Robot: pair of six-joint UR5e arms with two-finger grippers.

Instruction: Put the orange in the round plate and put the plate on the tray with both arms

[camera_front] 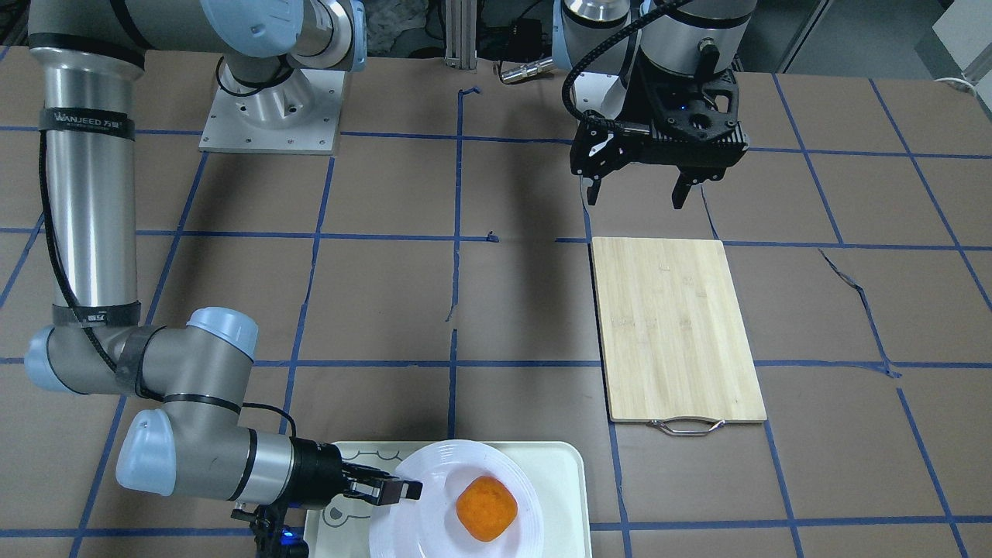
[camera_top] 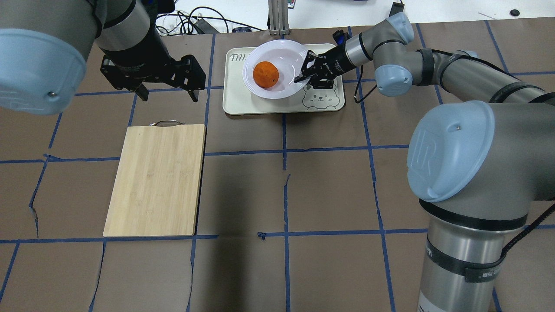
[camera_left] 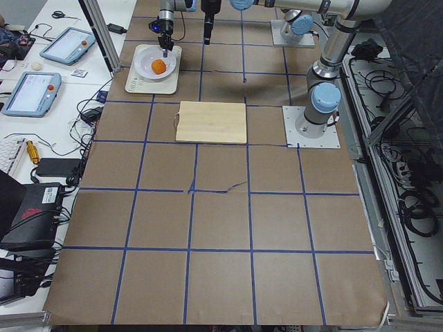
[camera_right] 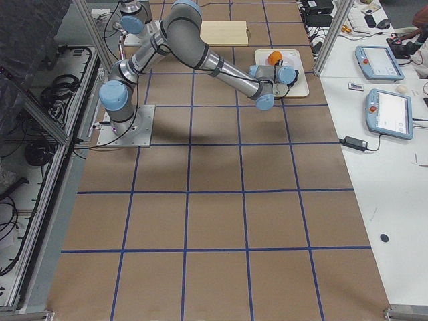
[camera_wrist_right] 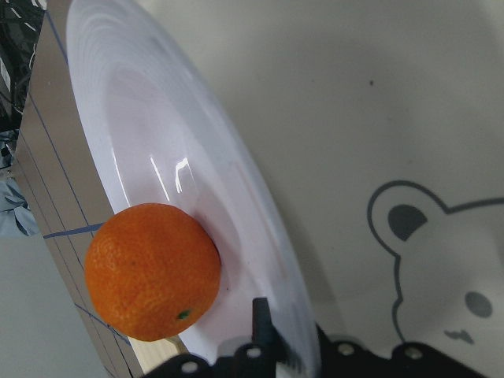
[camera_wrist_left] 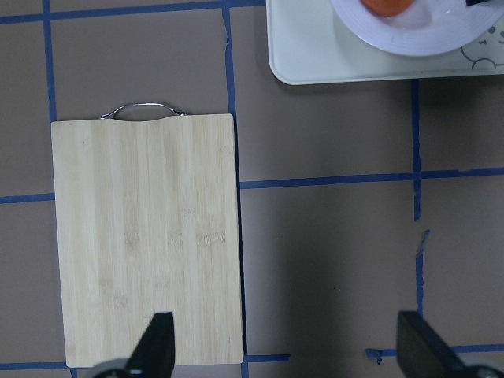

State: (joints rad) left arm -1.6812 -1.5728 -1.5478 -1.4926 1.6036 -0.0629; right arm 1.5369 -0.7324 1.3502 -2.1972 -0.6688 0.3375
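Observation:
The orange [camera_top: 266, 74] lies in the sunken centre of the white round plate [camera_top: 282, 54]. My right gripper [camera_top: 303, 73] is shut on the plate's rim on the side nearest the bear drawing. The plate hangs over the pale tray [camera_top: 243, 102], its gripped side tilted up off the tray in the right wrist view, where the orange [camera_wrist_right: 152, 270] leans against the plate [camera_wrist_right: 157, 157]. Well apart from the plate, my left gripper [camera_top: 169, 94] hovers open and empty over the table near the handle end of the board.
A bamboo cutting board [camera_top: 158, 177] with a metal handle lies on the brown, blue-taped table to the left of the tray. Both arm bases [camera_front: 271, 108] stand at the robot's edge. Tablets [camera_right: 391, 110] and cables lie on the white bench past the tray.

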